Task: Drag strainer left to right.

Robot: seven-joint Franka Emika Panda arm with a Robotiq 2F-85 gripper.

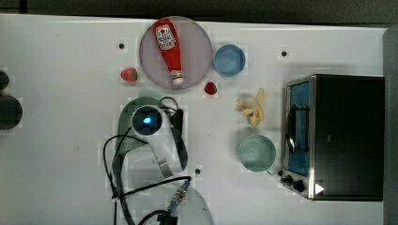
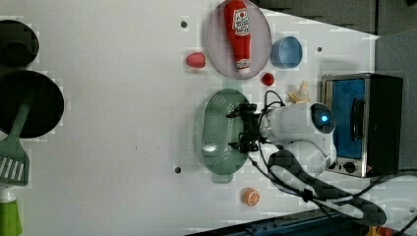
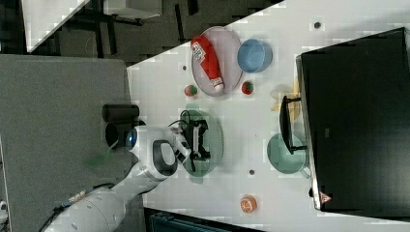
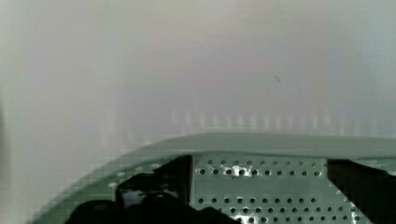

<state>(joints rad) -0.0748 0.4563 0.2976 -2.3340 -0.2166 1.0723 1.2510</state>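
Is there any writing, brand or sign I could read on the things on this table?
Ketchup bottle: a white label with a red emblem, its words too blurred to read.
Toaster oven: a small white triangle sign at one corner, with no legible text.
Nothing else bears readable writing.

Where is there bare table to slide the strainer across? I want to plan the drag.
Free: the stretch in the top view between the strainer and the teal bowl, and the wide patch to the strainer's left. Crowded: above it, where the plate, ketchup bottle and two strawberries sit.
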